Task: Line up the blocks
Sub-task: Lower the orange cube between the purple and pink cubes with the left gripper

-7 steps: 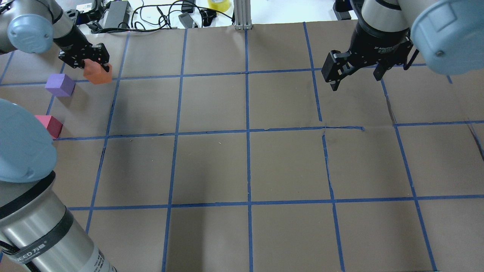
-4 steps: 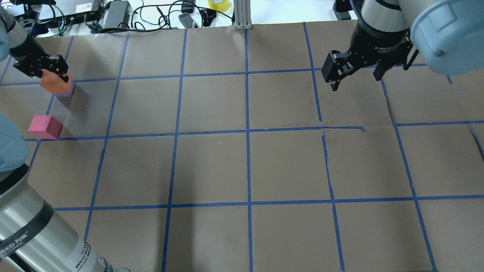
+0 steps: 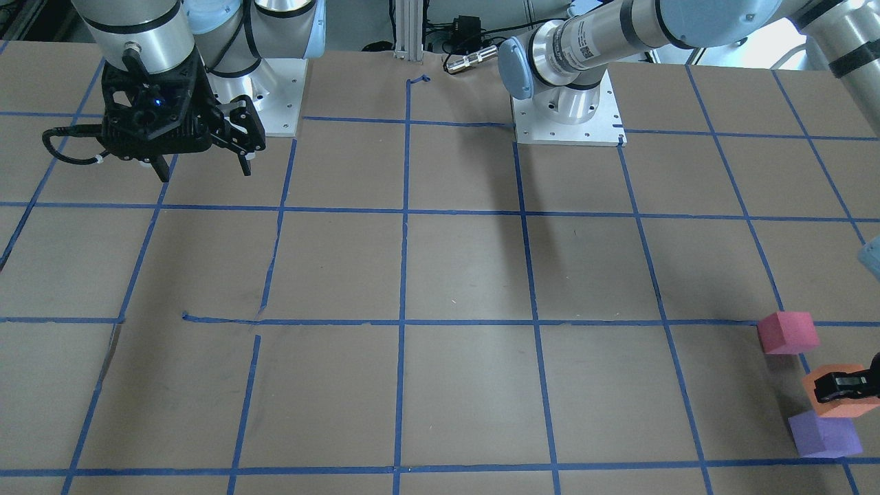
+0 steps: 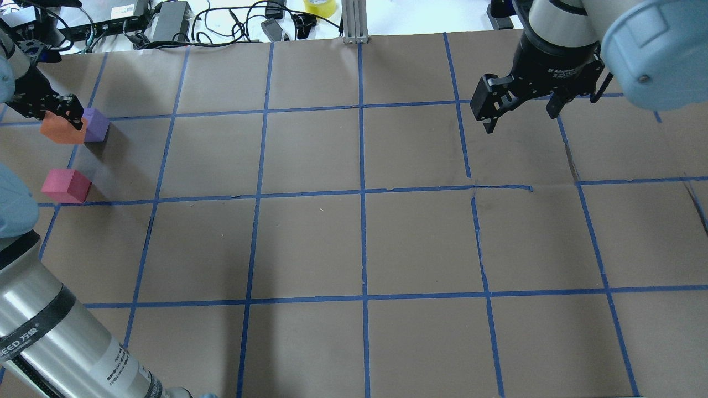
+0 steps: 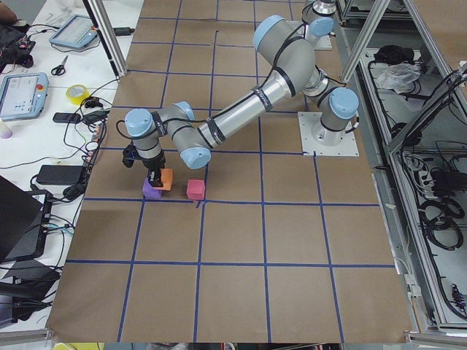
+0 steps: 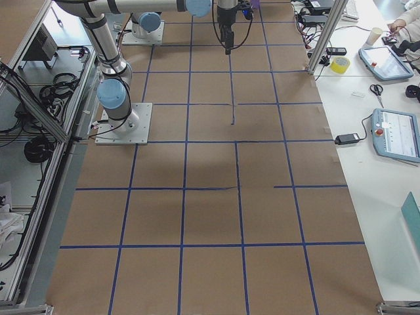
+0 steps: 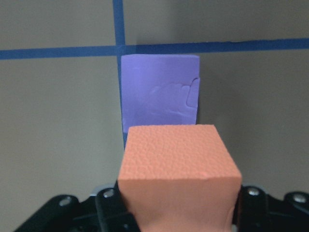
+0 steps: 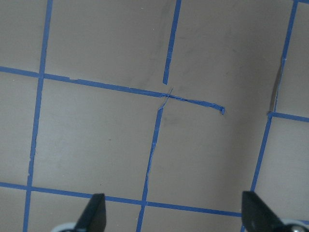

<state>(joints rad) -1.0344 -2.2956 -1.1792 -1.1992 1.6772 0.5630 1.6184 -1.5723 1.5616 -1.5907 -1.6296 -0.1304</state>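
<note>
Left arm's stretched way out to its own side, hand [image 4: 62, 117] pointing down, clamped on the orange block [image 4: 55, 132] low by the surface [image 4: 310, 243]. Right hand [image 4: 520, 119] hangs higher up, pointing down, fingers spread wide.

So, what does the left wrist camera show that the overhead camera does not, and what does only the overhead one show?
Only the left wrist view shows the pressed marks on the top of the purple block and the grainy surface of the orange block. Only the overhead view shows the pink block, the open right hand, and the cables and yellow tape roll beyond the far edge. Both show the left hand shut on the orange block, close to the purple block, and the blue tape lines.
</note>
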